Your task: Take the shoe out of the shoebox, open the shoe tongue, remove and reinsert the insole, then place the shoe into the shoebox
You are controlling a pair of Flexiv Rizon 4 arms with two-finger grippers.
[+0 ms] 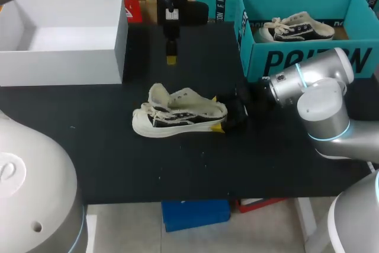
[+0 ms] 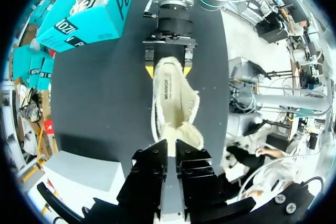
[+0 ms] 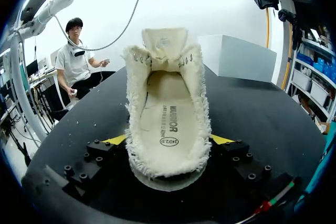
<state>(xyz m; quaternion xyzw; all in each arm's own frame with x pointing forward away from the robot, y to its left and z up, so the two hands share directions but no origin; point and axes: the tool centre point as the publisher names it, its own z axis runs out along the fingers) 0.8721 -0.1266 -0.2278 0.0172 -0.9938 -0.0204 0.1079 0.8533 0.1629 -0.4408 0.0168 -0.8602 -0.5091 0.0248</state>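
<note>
While my right gripper [image 3: 169,141] is clamped on the heel of the cream canvas sneaker [image 1: 177,117], one yellow tip against each side, the sneaker sits sole-down mid-table [image 1: 118,158], toe toward the left edge. My left gripper [image 1: 171,58] hangs over the far middle, fingers pinched together on nothing. The tongue [image 3: 164,43] is flipped up and the insole [image 3: 167,119] lies flat and exposed. Likely light: the frayed canvas is soft and collapses, so grip by the stiffer rubber heel. The insole looks thin and floppy; I'd pinch its heel edge.
</note>
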